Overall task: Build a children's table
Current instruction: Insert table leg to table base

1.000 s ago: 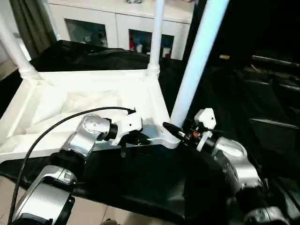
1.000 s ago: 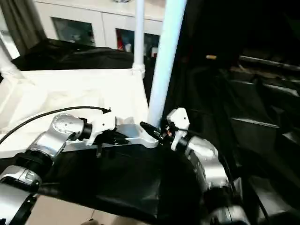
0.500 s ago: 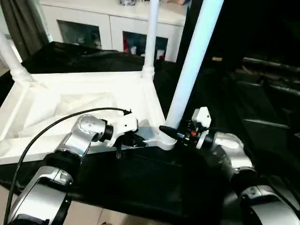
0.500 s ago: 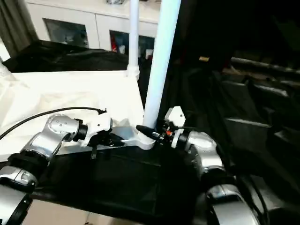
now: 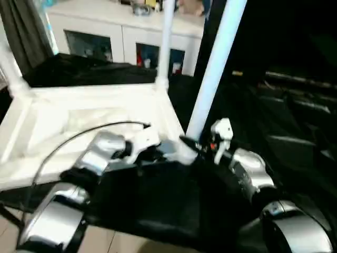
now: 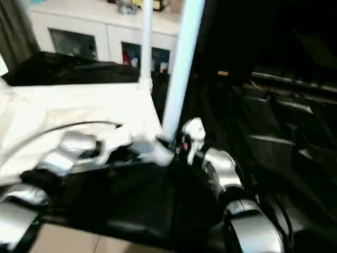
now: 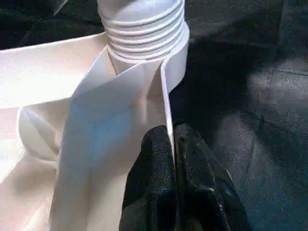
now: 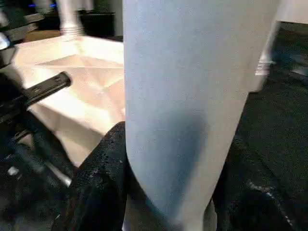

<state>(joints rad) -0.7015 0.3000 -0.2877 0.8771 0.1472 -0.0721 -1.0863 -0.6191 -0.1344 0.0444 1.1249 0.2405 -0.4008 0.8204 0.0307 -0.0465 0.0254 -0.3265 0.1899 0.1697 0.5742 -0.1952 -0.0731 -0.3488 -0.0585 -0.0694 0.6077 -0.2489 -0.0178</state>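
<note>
1. Head views: the children's table (image 5: 63, 113) lies upside down on a black-covered worktop (image 5: 158, 205), with a white cabinet (image 5: 105, 31) behind. The near leg (image 5: 213, 74) stands up in its corner socket.
2. Left wrist view: the left gripper (image 7: 173, 144) is pinched tight on the table's thin edge rib (image 7: 166, 96), right below the ribbed socket (image 7: 144, 24).
3. Right wrist view: the right gripper (image 8: 166, 192) is wrapped around that leg, fingers (image 8: 103, 168) on either side.
</note>
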